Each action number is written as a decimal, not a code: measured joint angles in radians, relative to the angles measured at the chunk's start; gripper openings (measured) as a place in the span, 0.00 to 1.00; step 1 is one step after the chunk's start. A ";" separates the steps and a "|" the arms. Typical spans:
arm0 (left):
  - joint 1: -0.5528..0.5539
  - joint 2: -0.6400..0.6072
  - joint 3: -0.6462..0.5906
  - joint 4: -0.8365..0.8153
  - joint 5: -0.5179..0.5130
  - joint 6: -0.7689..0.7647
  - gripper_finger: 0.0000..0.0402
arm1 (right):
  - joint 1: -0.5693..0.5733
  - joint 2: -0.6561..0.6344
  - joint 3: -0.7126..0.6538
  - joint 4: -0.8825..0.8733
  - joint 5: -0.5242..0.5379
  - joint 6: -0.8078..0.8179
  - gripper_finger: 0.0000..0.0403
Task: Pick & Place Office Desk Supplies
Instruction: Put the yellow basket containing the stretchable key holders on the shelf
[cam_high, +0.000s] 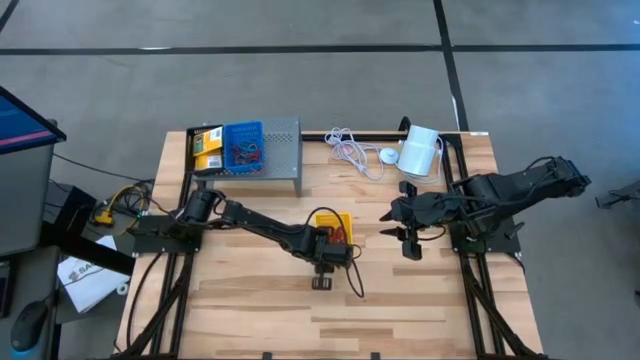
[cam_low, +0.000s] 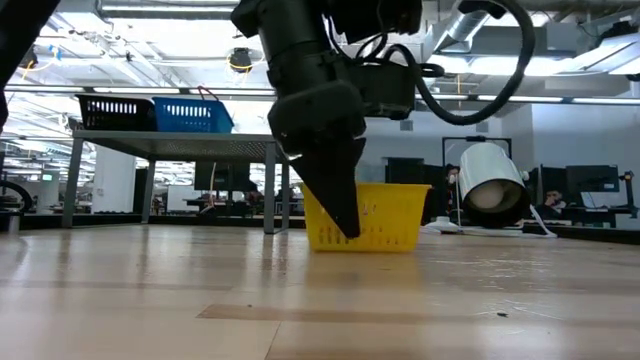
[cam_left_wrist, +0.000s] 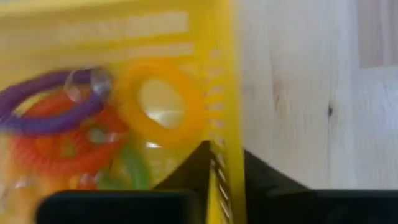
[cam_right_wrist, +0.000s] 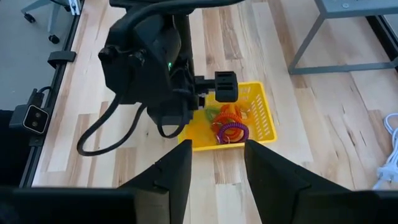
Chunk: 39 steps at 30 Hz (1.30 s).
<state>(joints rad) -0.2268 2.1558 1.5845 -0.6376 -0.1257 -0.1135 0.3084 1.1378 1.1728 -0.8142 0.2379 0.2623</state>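
Your left claw (cam_left_wrist: 227, 180) has its fingers pinched narrow over the side wall of the yellow bin (cam_high: 331, 222), one finger inside and one outside, so you are at the step of gripping the bin to carry it. Next, lift it level so nothing spills. The bin sits mid-tabletop (cam_high: 420, 310), in front of the grey shelf (cam_high: 280, 148), holding orange, purple, red and green loops (cam_left_wrist: 68, 134). Your right claw (cam_high: 410, 235) waits beside the bin, fingers apart, empty.
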 joint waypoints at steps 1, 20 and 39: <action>0.000 -0.005 0.000 -0.013 0.000 0.000 0.06 | 0.000 0.000 0.000 -0.002 0.000 0.000 0.35; -0.040 -0.203 0.000 -0.094 -0.114 0.010 0.00 | 0.001 0.000 0.000 -0.012 0.000 -0.011 0.35; 0.035 -0.439 0.000 -0.277 -0.281 0.120 0.00 | -0.003 0.000 0.000 -0.006 0.036 -0.027 0.35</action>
<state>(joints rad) -0.1917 1.7163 1.5848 -0.9144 -0.4070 0.0061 0.3054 1.1378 1.1728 -0.8204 0.2741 0.2355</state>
